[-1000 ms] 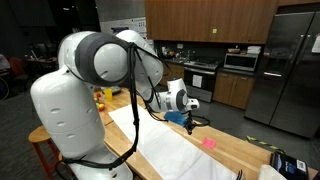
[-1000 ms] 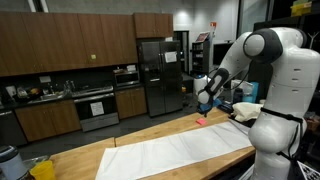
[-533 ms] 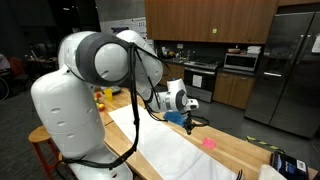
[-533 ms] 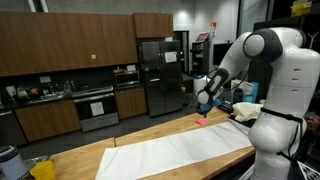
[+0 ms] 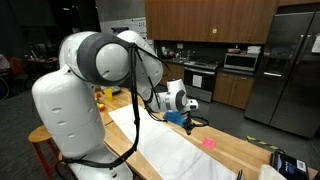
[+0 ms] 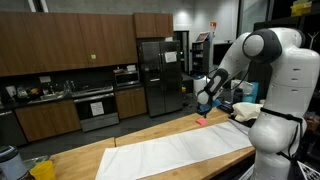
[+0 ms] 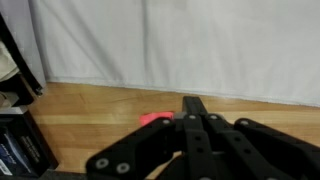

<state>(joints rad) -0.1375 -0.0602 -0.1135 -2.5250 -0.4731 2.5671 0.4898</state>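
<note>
My gripper [image 7: 193, 104] is shut with nothing between its fingers; the two black fingers press together in the wrist view. It hangs a little above the wooden counter [image 7: 90, 110], near the edge of a long white cloth [image 7: 180, 45]. A small pink object [image 7: 156, 118] lies on the wood right beside the fingertips, partly hidden by them. In both exterior views the gripper [image 5: 190, 122] [image 6: 203, 106] hovers above the counter, with the pink object [image 5: 209, 143] [image 6: 199, 122] just below and beyond it, next to the white cloth [image 5: 170, 155] [image 6: 180, 150].
A dark box [image 5: 288, 165] sits at the counter's end, and dark items [image 7: 20, 150] show at the wrist view's left edge. A yellow object [image 6: 42, 170] and a container [image 6: 8, 160] stand at the far end. Kitchen cabinets and a refrigerator [image 6: 155, 75] lie behind.
</note>
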